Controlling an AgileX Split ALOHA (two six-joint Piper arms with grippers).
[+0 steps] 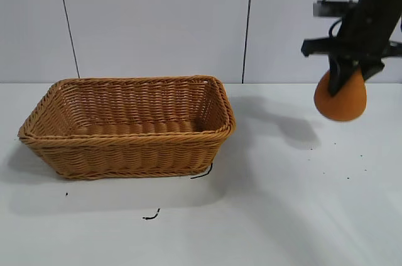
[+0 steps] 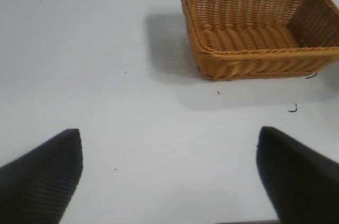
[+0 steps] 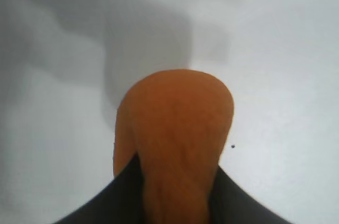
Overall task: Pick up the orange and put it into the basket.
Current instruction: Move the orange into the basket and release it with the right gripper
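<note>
Tabletop (image 1: 301, 216) is white, faintly speckled, against pale panelled wall (image 1: 157, 21).

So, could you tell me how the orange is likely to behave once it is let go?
Rounded like this, the orange would probably roll if dropped on the table. Its matte skin seems grippy: the right gripper holds it aloft. The basket's walls should contain it.

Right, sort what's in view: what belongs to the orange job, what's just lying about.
Job:
- orange, held off the table by the right gripper
- basket, empty

Lying about:
- two small dark scraps on the table near the basket
- left gripper, idle
</note>
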